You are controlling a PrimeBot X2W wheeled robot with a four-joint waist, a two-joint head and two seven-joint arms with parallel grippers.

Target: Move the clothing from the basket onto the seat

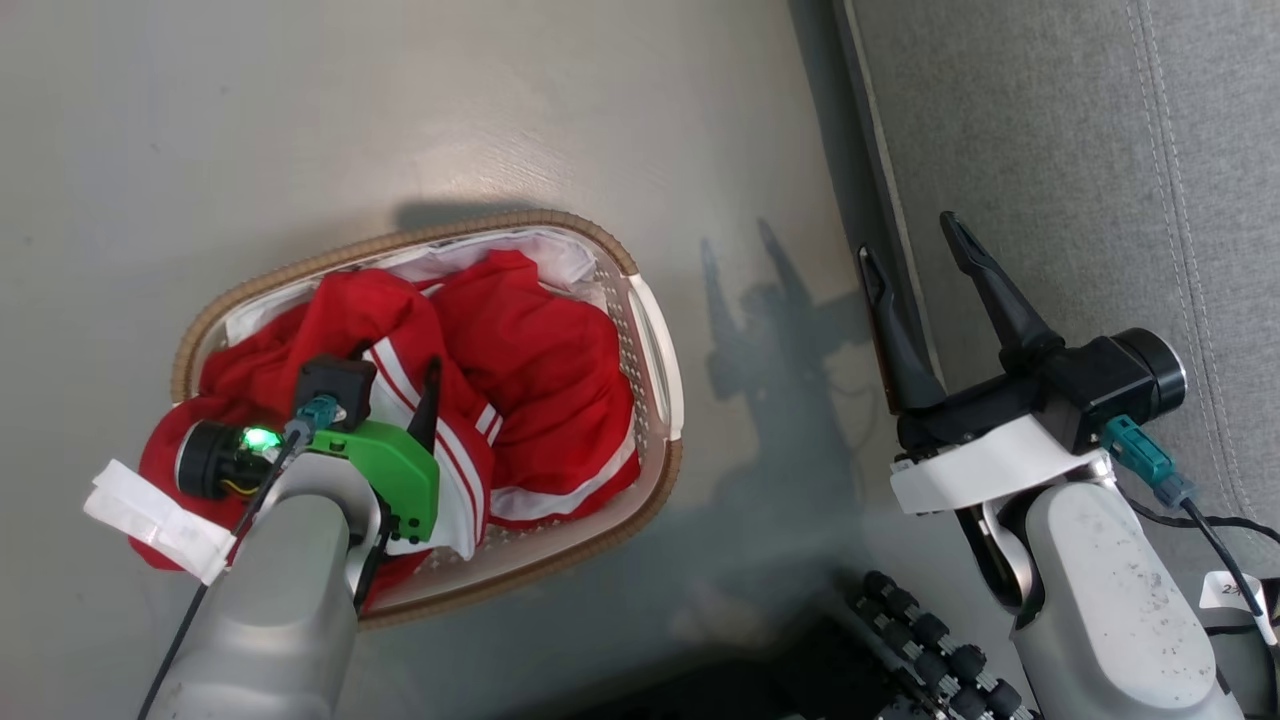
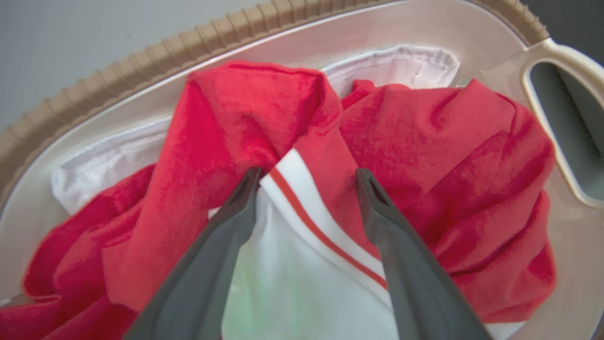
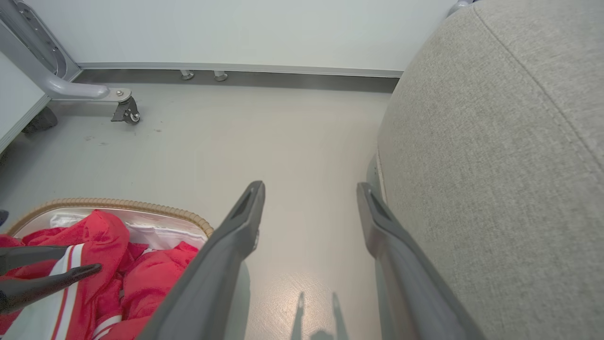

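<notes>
A small white tag [image 1: 1235,592] hangs on the cable at the lower right of the head view. It carries dark marks, of which only what looks like a "2" can be made out. No other writing can be read.

The basket [image 1: 300,262] sits on the pale floor [image 1: 300,120] in the left half of the head view, its brown woven rim running round white perforated walls and a white side handle. The clothing [image 1: 530,360] is heaped in it: crumpled red fabric with white stripes and white trim, filling most of the inside and spilling over the rim at the lower left. A white cloth liner [image 1: 550,250] shows along the upper edge of the pile. The seat [image 1: 1050,150], grey with stitched seams, takes up the upper right of that view and has no clothing on the part in view.

The left arm reaches up from the lower left of the head view over the basket, a green housing [image 1: 395,470] at its wrist. In the left wrist view the left gripper [image 2: 307,174] points down into the pile with its fingers spread wide. A white band with a thin red line lies between them, with nothing clamped. The tips reach the fabric, but whether they press into it cannot be told.

The right gripper [image 1: 906,235] is in the right half of the head view, fingers spread and empty, pointing toward the top of the frame along the seat's front edge. In the right wrist view it is above bare floor, with the seat to the right and the basket at the lower left.
</notes>
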